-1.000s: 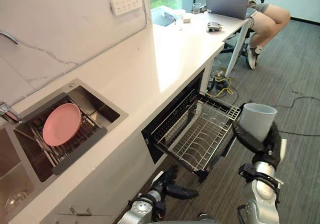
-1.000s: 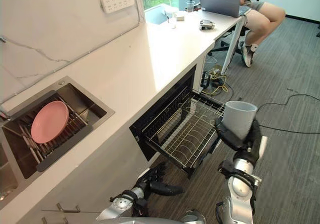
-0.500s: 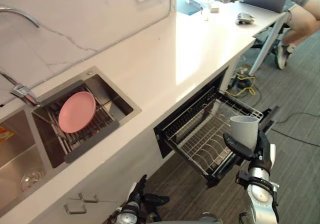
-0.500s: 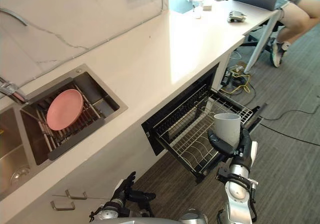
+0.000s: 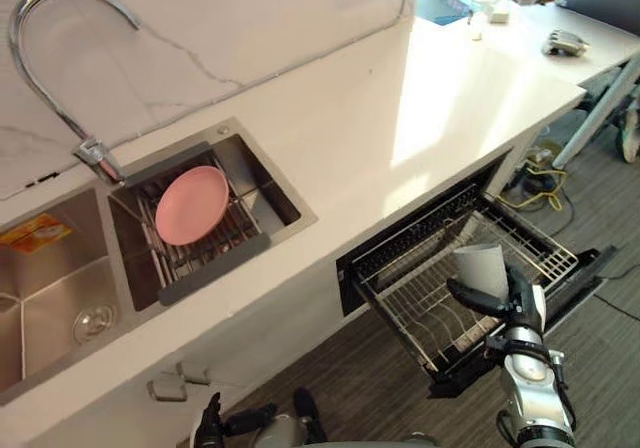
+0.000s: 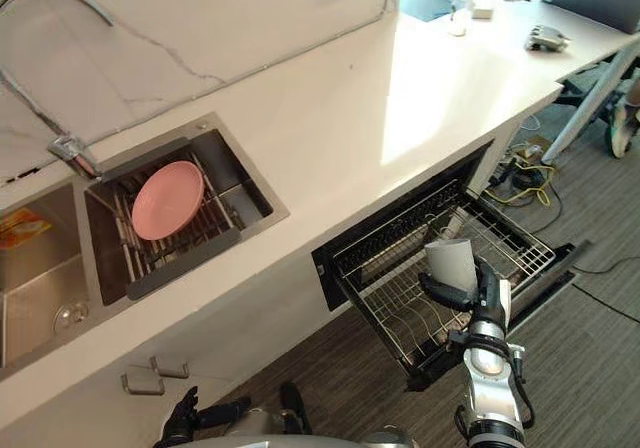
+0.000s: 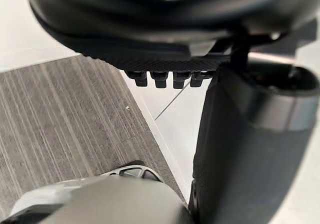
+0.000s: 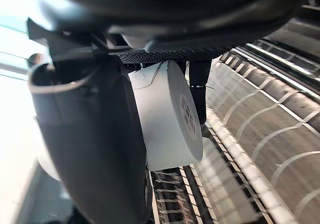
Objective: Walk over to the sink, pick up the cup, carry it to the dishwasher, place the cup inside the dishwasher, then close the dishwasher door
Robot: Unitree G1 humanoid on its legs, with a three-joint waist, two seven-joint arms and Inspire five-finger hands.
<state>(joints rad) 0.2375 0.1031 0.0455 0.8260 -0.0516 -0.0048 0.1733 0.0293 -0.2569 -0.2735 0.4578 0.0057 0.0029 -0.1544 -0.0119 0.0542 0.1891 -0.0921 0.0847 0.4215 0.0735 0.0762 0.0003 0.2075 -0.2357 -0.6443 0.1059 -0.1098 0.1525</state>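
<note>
Dark right hand (image 5: 515, 303) has its fingers and thumb curled round the pale cup (image 5: 481, 266), pinching it by the side. The cup is up in the air, not resting on anything. Right under it is the wire rack (image 5: 410, 303), pulled out of the dishwasher. The cup hangs over the rack's 3 o'clock half, about midway between the front and back edges. At the rack's outer end the dishwasher door (image 5: 590, 268) stands upright, sticking out toward 4 o'clock from the desk (image 5: 400, 118). Well apart at 9 o'clock is the sink (image 5: 255, 253) with a pink plate (image 5: 191, 204) in it. The left hand (image 5: 212, 426) hangs low at 7 o'clock, and it is open.

I think the job now is to set the cup down in the rack. It could go wrong if the hand lets go too high, because the cup may bounce on the wires and tip. It might roll off onto the floor. The hand could also bump the rack. And the door may not shut if the rack is left pulled out.
</note>
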